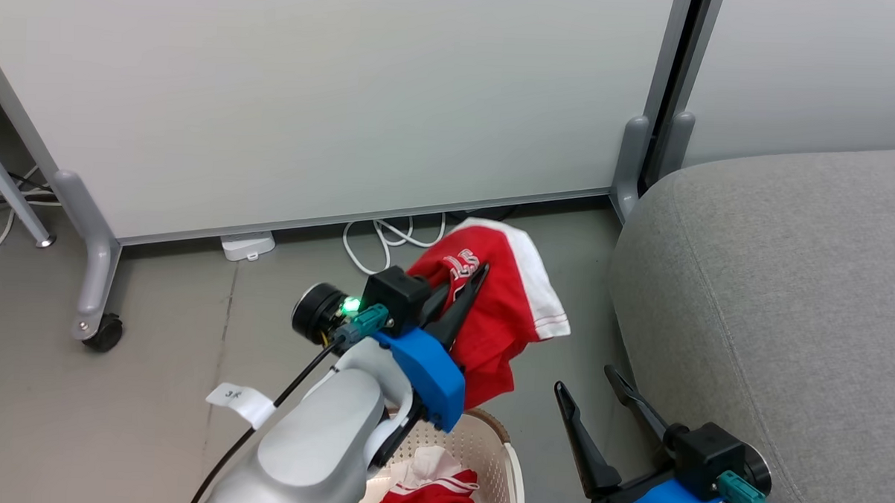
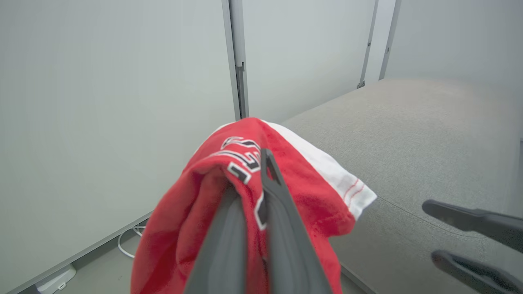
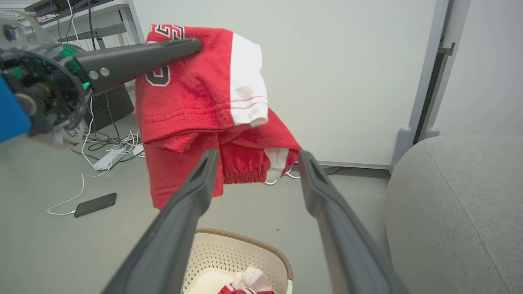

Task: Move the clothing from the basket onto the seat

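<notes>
Left gripper [image 1: 478, 273] clamped on a red garment [image 1: 506, 313], high above the basket [image 1: 511, 462]!
Right gripper [image 1: 586, 381] gapes beside the basket, seat [image 1: 773, 293] just beyond it, second garment [image 1: 431, 498] inside. Firm pinch, I reckon: a fast swing shouldn't drop it on the floor [image 1: 191, 347].

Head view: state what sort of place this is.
Likely an office or lab corner: pale partition panels on castors, cables and a power strip on the bare floor, a grey sofa seat alongside.

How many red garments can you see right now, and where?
2. The red shorts hang from the shut left gripper above the floor, short of the seat. The other red garment lies in the basket; more may be hidden under it.
</notes>
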`<state>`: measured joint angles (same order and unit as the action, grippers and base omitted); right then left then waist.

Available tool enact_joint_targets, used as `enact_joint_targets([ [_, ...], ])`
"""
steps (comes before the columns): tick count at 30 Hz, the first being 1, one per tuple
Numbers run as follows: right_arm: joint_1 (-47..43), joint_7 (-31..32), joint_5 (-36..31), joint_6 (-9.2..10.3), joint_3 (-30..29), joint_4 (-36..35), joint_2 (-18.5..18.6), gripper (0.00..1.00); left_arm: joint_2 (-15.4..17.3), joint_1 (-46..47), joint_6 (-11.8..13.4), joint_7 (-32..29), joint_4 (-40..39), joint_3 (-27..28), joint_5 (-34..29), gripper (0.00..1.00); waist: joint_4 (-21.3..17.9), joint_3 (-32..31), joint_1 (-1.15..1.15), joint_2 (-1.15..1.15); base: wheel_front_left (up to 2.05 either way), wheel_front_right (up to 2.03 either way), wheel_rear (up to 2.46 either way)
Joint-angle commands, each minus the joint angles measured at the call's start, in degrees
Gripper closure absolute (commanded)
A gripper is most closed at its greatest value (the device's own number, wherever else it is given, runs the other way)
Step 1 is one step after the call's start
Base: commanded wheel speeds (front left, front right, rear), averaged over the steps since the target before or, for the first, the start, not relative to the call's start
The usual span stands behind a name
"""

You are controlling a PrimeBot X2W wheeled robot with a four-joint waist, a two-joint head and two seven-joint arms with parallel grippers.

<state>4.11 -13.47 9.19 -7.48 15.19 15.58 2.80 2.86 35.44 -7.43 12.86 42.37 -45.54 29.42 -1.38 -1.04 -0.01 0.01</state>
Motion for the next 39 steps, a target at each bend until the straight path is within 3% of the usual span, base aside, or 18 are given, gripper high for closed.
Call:
enact_joint_targets([
  [1, -0.84, 0.25, -0.23, -0.03, 0.2, -0.25, 0.16, 0.0, 0.06, 1.39, -0.02, -0.11, -0.55, -0.4, 0.35, 1.0, -0.28, -0.3, 0.01, -0.01, 0.0, 0.0, 0.0],
  [22, 0.91, 1.89, -0.69, -0.03, 0.77, -0.29, 0.16, 0.0, 0.05, 4.86, 1.05, -0.31, -0.21, -5.35, 4.1, 1.0, -1.5, -0.49, 0.01, -0.01, 0.0, 0.0, 0.0],
  [39, 16.01, 6.65, 9.65, -0.03, 10.46, 13.06, 0.13, 0.0, 0.05, 7.05, 1.31, -0.38, -0.75, -8.86, 6.8, 1.0, -0.36, 0.96, 0.01, -0.01, 0.0, 0.0, 0.0],
])
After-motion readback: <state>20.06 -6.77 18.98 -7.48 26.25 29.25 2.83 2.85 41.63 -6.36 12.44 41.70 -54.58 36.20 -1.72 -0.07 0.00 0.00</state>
